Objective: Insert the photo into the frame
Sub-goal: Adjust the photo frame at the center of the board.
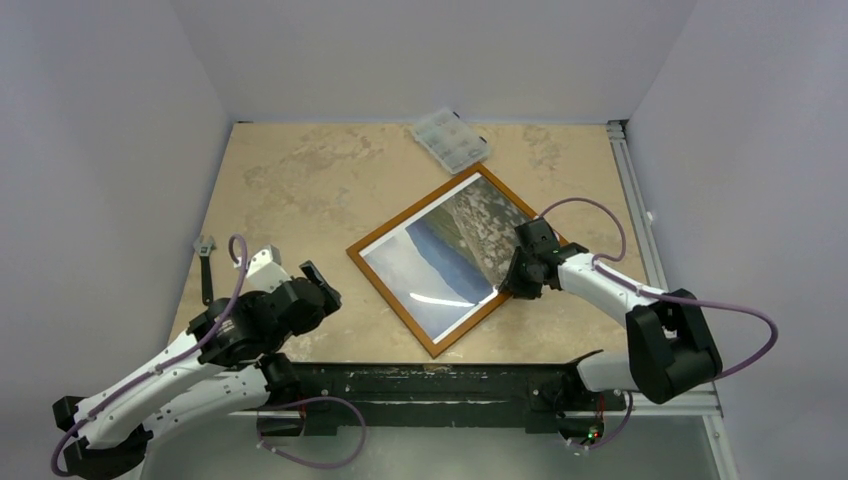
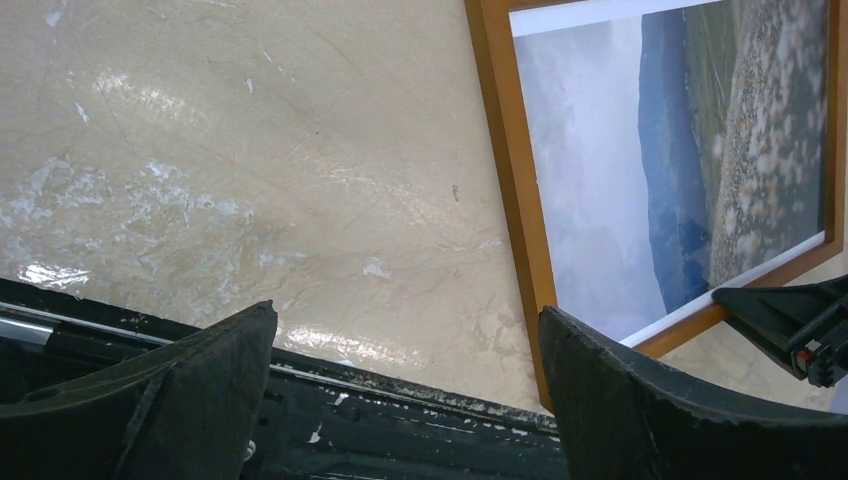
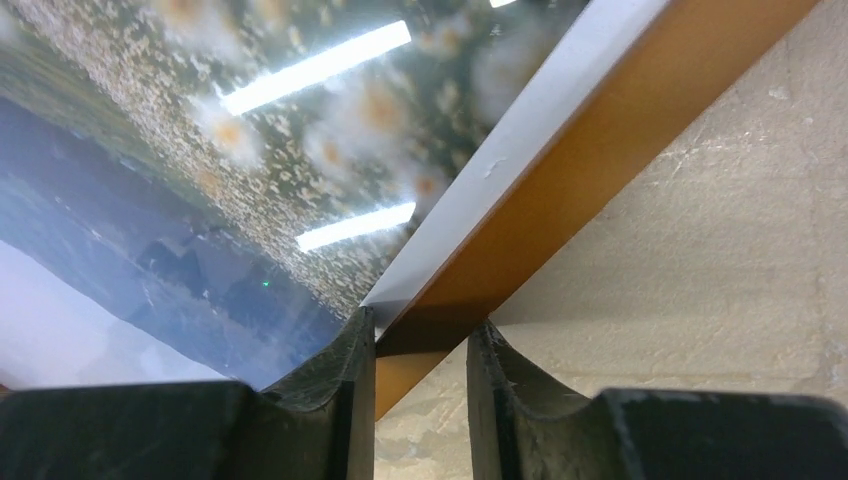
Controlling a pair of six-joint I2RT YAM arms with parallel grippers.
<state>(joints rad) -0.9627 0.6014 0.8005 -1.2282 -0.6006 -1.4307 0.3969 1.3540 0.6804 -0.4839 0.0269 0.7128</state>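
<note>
Top external view, starting at the left edge of the table (image 1: 300, 180): a small dark-handled tool (image 1: 205, 265) lies near the wall, apart from everything else. Just to its right the left claw (image 1: 292, 268) hangs over bare table with its fingers spread wide and nothing between them. The left wrist view shows the same, with marble table and the black base rail in the gap and the frame's near rail off to the right. Next comes the frame (image 1: 390, 302), orange-brown and thin-railed, lying flat on the table and turned like a diamond. The photo (image 1: 450, 255) sits inside its rails, picture side up, with its pale part toward the left arm, the dark blue band across the middle and the mottled part toward the far right corner. Its white border runs along the inside of the rails. Beyond the frame's far corner, near the back wall, a small clear compartment box (image 1: 450, 138) rests on the table, touching the frame. Furthest right, the right claw (image 1: 505, 288) is down on the frame's right-hand rail. In the right wrist view its fingers (image 3: 340, 390) are drawn nearly together and pinch that rail, one on the photo side over the white border and the other on the outer side above the table.
</note>
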